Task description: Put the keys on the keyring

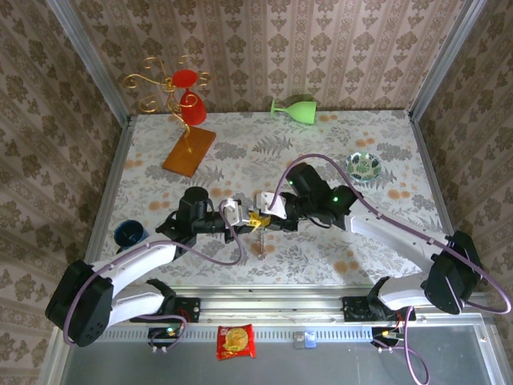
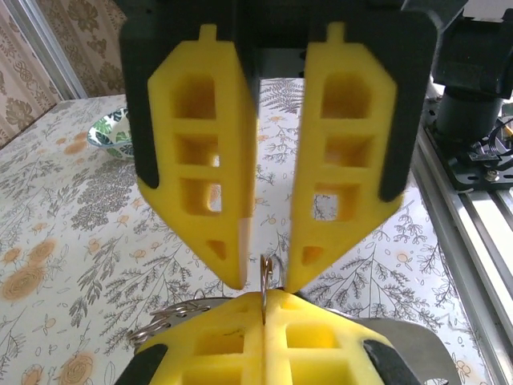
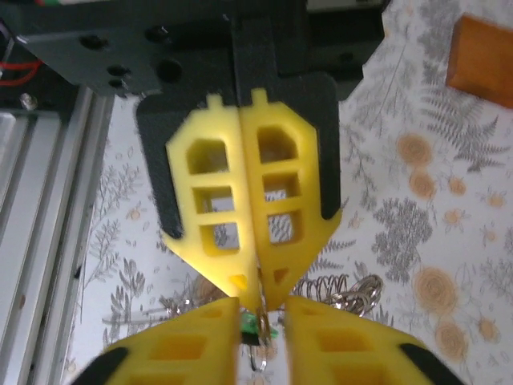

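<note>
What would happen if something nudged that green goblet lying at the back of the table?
The green goblet lies on its side, so a nudge would probably roll it in a curve, its wide bowl outrunning the narrow foot. It looks like thin plastic, so it is likely light and easily shoved.

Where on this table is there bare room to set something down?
Bare cloth lies between the stand and the green glass, and between the stand and the blue dish. The centre is crowded: left claw meets right claw.
</note>
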`<action>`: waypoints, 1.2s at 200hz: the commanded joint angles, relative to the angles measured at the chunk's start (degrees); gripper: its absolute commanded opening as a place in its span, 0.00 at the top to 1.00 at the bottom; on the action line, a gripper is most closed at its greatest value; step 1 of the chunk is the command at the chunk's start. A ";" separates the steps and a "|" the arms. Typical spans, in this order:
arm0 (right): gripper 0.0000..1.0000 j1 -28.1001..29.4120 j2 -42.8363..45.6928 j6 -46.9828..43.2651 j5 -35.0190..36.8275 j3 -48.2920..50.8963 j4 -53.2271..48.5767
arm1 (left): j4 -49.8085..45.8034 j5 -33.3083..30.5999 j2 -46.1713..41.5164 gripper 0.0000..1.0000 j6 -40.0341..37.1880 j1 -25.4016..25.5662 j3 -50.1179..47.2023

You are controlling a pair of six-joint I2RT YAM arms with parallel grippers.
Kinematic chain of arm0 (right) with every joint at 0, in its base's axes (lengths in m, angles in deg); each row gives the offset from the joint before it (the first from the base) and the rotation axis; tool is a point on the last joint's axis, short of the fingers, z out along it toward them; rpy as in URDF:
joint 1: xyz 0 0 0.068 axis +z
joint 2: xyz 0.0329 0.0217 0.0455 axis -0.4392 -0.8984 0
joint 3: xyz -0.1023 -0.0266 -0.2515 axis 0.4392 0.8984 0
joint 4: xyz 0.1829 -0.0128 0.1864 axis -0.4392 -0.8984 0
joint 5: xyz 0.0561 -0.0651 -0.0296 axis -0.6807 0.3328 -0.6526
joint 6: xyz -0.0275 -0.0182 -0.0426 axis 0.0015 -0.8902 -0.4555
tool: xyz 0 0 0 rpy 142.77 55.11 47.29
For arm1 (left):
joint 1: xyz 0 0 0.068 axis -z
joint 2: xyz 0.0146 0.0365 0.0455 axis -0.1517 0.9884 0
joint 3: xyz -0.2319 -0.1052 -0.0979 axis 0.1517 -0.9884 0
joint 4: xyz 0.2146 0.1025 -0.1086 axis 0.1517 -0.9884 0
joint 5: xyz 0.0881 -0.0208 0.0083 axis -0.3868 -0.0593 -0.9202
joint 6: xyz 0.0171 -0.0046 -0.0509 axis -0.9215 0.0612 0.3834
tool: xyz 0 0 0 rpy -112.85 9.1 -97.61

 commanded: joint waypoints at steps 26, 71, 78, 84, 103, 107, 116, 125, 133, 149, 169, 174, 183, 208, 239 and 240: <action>0.66 -5.73 7.95 15.07 -11.29 12.02 19.38 | 18.61 2.17 0.63 1.00 9.34 -0.47 -5.15; 0.66 -6.09 8.58 17.99 -10.23 16.45 24.97 | 23.59 2.53 2.15 1.00 11.76 -0.56 -6.19; 0.66 -6.13 8.35 18.23 -10.32 16.70 25.30 | 23.79 2.63 2.25 1.00 11.78 -0.56 -6.15; 0.66 -6.14 8.10 18.32 -10.39 16.80 25.50 | 23.92 2.66 2.29 1.00 11.89 -0.61 -6.21; 0.66 -6.14 7.54 18.56 -10.50 16.99 26.25 | 24.21 2.86 2.32 1.00 12.08 -0.56 -6.36; 0.66 -6.14 7.44 18.61 -10.52 16.99 26.42 | 24.15 2.88 2.30 1.00 12.08 -0.56 -6.33; 0.67 -6.14 7.13 18.69 -10.66 16.95 26.74 | 24.17 2.96 2.33 1.00 12.20 -0.56 -6.32; 0.67 -6.14 6.75 18.82 -11.00 16.82 27.16 | 24.30 3.05 2.42 1.00 12.17 -0.58 -6.41; 0.68 -6.18 6.40 19.02 -11.24 16.67 27.39 | 24.54 3.22 2.46 1.00 12.37 -0.56 -6.39; 0.69 -6.14 5.77 19.18 -12.02 16.39 27.77 | 25.11 3.25 2.63 1.00 12.64 -0.56 -6.55; 0.71 -6.14 5.11 19.48 -12.78 16.03 28.49 | 25.54 3.33 2.79 1.00 12.83 -0.56 -6.53; 0.72 -6.14 5.02 19.60 -12.93 15.98 28.66 | 25.64 3.37 2.81 1.00 12.86 -0.56 -6.56; 0.73 -6.14 4.72 19.76 -13.25 15.87 29.02 | 25.96 3.41 2.97 1.00 13.02 -0.56 -6.58; 0.79 -5.97 3.83 20.02 -14.24 15.42 29.62 | 26.86 3.40 3.33 1.00 13.47 -0.56 -6.66; 0.95 -5.96 3.66 19.89 -15.25 15.13 29.63 | 27.39 2.86 3.69 1.00 13.67 -0.61 -6.83; 0.95 -5.96 3.70 19.77 -15.29 15.09 29.55 | 27.39 2.78 3.65 1.00 13.65 -0.58 -6.83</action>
